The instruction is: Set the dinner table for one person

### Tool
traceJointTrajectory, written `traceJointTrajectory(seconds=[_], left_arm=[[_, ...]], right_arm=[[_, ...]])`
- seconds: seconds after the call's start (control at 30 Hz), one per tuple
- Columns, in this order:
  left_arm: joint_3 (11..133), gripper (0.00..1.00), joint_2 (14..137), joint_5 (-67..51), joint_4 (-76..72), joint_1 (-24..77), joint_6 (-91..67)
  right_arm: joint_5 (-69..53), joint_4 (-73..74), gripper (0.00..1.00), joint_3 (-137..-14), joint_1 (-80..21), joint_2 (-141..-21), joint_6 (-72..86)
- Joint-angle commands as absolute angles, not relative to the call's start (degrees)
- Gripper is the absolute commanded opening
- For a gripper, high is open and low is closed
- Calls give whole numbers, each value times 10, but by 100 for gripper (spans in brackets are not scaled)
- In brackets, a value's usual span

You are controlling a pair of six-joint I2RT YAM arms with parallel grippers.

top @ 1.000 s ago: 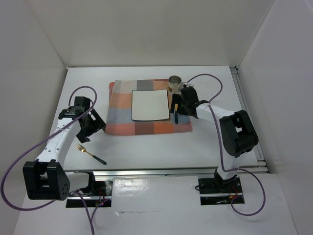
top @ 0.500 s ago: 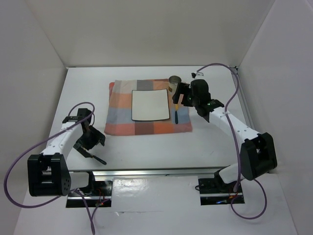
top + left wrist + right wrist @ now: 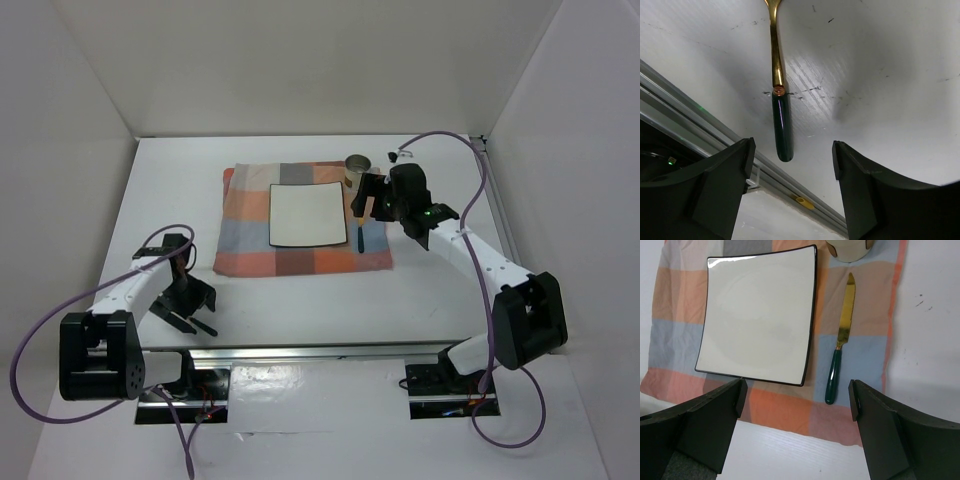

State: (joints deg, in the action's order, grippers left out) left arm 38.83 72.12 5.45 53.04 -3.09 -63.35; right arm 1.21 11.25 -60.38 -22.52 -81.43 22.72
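White desk spanning top view beneath all objects, left wrist view alone resolves fork by near rail below gaping, empty left claw, right wrist view resolves knife beside plate below gaping, empty right claw

No readable writing in any view.
No letter, number, brand mark or sign can be made out on the dinner table, the checked cloth, the square plate, the cup, the knife or the fork.
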Motion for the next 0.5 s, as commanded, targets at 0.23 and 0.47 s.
traceJointTrajectory(seconds=[0.23,0.47], left_arm=[[363,78,725,70,500,-33,-674],[325,65,730,58,445,-33,-674]], right_arm=[[14,118,96,-601,-229,-791,209],[25,123,96,-590,-229,-791,209]])
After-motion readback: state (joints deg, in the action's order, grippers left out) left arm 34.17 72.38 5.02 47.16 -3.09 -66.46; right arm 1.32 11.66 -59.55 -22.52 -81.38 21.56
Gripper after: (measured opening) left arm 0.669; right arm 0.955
